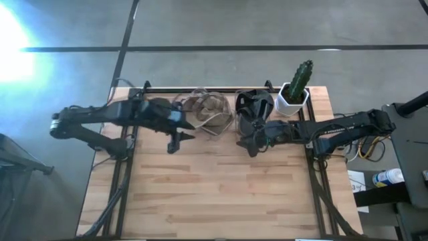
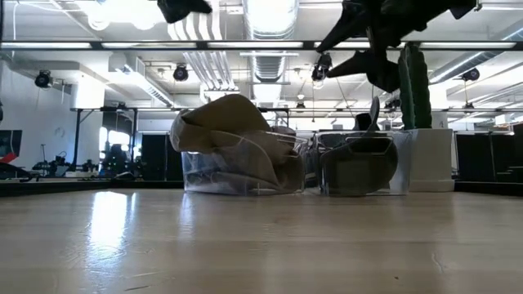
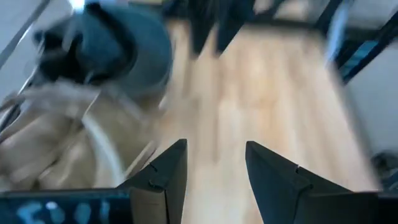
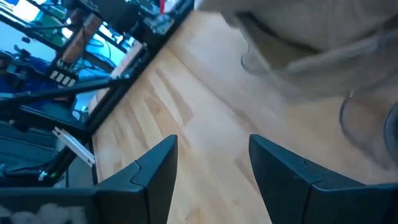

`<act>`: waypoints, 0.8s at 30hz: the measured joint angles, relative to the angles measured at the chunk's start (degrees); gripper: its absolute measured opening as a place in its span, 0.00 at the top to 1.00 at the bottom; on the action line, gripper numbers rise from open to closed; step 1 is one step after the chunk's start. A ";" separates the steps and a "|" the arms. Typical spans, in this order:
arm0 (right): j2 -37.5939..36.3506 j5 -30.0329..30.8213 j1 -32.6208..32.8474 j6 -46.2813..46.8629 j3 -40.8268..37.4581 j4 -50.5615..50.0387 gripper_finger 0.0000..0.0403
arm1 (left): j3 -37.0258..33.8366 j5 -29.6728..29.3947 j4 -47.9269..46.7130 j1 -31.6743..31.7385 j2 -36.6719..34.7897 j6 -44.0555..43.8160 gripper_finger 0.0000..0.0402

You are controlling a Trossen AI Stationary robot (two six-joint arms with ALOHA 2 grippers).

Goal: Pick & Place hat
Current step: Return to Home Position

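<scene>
Jaws released and empty, the left gripper (image 1: 180,139) and right gripper (image 1: 247,144) should rise clear of the left bin (image 1: 227,126) and right bin (image 1: 239,110) at upper centre before swinging outward

No word, number, brand or sign could be read in any view. Pale blue marks (image 3: 38,211) on the dark body of my left gripper (image 3: 216,146) were too blurred to make out.

Soft brown cloth caps (image 2: 233,122) fill a clear glossy plastic bin (image 2: 200,175) on the smooth, sheeny wooden table (image 2: 261,245).
</scene>
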 joint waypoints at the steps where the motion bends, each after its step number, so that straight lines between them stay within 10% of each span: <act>1: -0.29 -0.01 -0.43 -0.61 0.00 0.22 0.52 | -1.87 0.70 3.16 -0.01 -1.90 -1.22 0.61; 12: -4.46 -9.98 -2.92 -10.45 0.07 10.10 0.52 | -30.68 0.04 32.14 0.02 -22.41 -19.27 0.61; 24: -17.74 -16.97 -14.40 -20.48 -4.09 5.53 0.52 | -42.33 0.20 28.75 0.02 -44.13 -21.94 0.61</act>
